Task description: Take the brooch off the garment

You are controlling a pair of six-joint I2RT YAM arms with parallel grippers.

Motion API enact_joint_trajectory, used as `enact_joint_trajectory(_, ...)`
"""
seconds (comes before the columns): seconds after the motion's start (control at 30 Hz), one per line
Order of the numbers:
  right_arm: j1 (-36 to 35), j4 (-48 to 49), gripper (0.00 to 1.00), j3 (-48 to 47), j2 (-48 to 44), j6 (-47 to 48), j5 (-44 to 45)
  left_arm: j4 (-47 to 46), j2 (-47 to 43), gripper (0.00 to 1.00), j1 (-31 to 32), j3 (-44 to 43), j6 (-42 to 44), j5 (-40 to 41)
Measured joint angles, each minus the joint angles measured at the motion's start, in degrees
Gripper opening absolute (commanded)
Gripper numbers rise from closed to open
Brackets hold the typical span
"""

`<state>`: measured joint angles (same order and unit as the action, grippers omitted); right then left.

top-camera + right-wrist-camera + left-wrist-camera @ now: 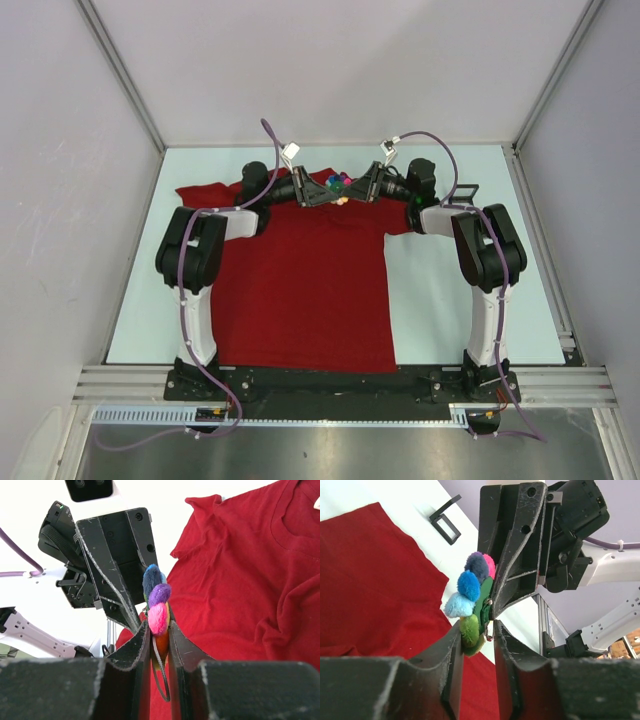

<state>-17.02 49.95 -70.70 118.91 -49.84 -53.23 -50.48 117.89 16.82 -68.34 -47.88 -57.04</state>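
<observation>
Brooch (159, 605) in right gripper (159, 630) (left gripper (477, 626) alongside)

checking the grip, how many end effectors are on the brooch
1: the right end effector pinches the brooch from one side, the left end effector is still closing around it from the opposite side.

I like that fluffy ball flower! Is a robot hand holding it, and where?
Yes, the right one. The right gripper pinches the brooch at its orange end; the left gripper is still closing around its green edge.
</observation>
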Motion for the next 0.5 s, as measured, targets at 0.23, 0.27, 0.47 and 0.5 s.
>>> enact_joint_trajectory(0.23,0.00,-0.20,0.00,0.00,0.00,0.61,-0.02,0.52,0.00,0.27,0.00,0.00,-0.02,0.17)
enact_joint_trajectory(0.27,0.00,-0.20,0.00,0.00,0.00,0.61,-0.02,0.52,0.00,0.27,0.00,0.00,-0.02,0.17)
enact_joint_trajectory(0.47,0.00,-0.15,0.00,0.00,0.00,0.61,-0.07,0.09,0.00,0.25,0.00,0.02,-0.33,0.13)
enact_joint_trajectory(0.5,0.00,-0.11,0.00,0.00,0.00,0.59,-0.09,-0.07,0.00,0.25,0.00,0.02,-0.63,0.13)
